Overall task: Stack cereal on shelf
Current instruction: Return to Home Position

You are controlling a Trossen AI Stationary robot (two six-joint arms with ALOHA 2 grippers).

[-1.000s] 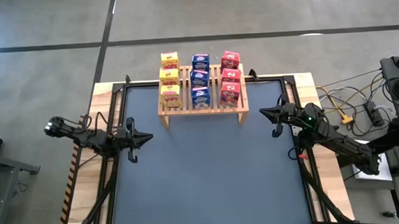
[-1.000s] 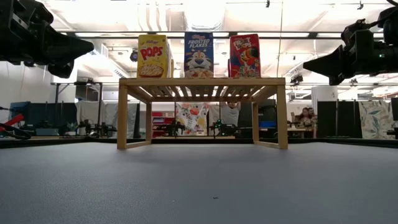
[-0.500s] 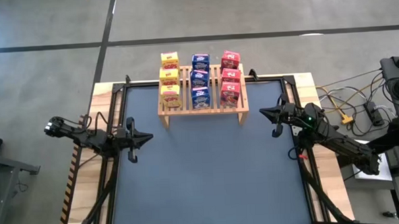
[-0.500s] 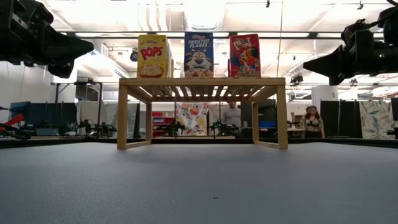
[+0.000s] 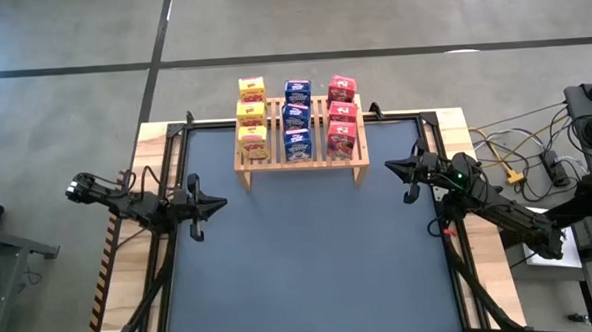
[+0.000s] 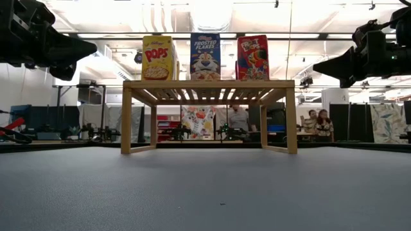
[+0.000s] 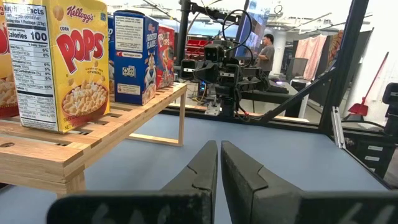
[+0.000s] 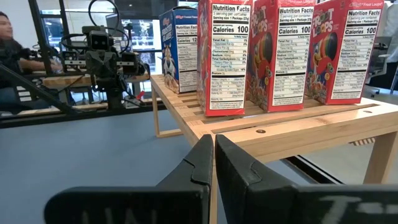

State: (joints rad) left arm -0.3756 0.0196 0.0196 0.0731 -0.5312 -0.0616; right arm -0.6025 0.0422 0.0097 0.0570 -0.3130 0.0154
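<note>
- your left tool (image 5: 221, 202) has its two fingers pressed together, with only a thin slit between them, and it holds nothing.
- it hangs over the left edge of the desk (image 5: 310, 255), pointing inward toward the middle, on the near side of the shelf's left end and well apart from it.
- your right tool (image 5: 390, 166) is closed the same way and is also empty.
- it sits over the right edge of the desk, pointing inward, just off the shelf's right front corner but not touching it.
- in the low view both tools are raised clear of the desk, at about the height of the boxes.
- the shelf (image 5: 301, 164) stands at the far edge of the desk, centred between the two arms.
- all nine boxes stand upright on its slatted top in three rows running front to back: yellow boxes (image 5: 252, 116) on the left, blue boxes (image 5: 296, 118) in the middle, red boxes (image 5: 341, 114) on the right.
- each row is three deep, and the rows stand side by side with narrow gaps between them.
</note>
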